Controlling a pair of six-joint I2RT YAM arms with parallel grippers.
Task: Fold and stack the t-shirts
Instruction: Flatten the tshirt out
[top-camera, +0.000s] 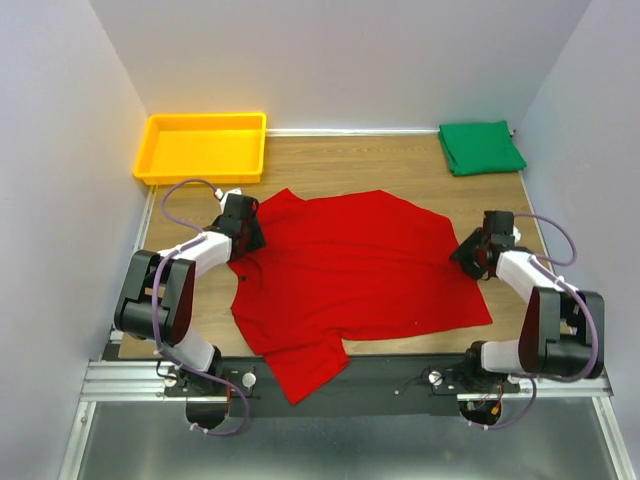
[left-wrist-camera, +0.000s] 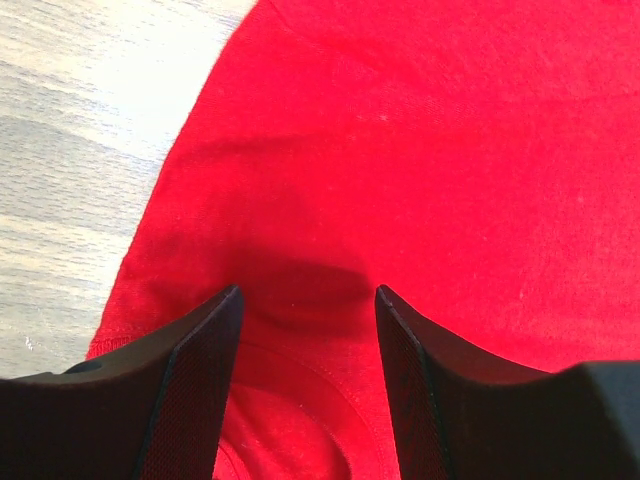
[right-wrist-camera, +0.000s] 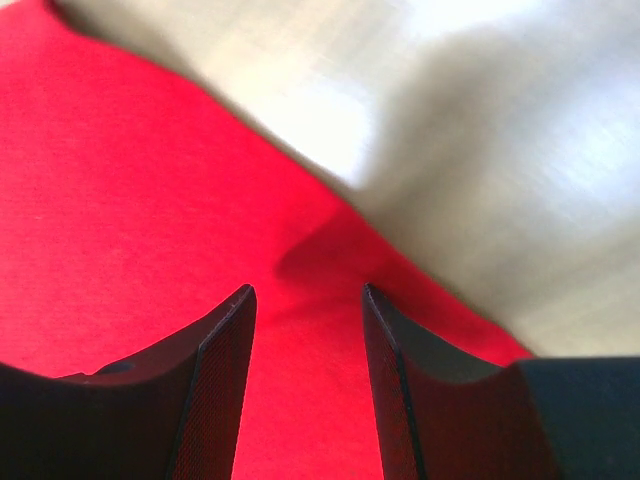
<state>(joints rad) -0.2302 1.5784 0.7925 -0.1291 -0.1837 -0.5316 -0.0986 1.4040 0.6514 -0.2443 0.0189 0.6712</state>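
Observation:
The red t-shirt lies spread across the wooden table, with one sleeve hanging over the front edge. A green t-shirt sits folded at the back right corner. My left gripper is low over the red shirt's left edge. In the left wrist view the left gripper stands open above the red cloth and its collar seam. My right gripper is at the shirt's right edge. In the right wrist view the right gripper is open, with red fabric beneath it.
A yellow plastic tray stands at the back left corner. Bare wood shows between the tray and the green shirt. White walls close in on both sides and at the back. A metal rail runs along the front edge.

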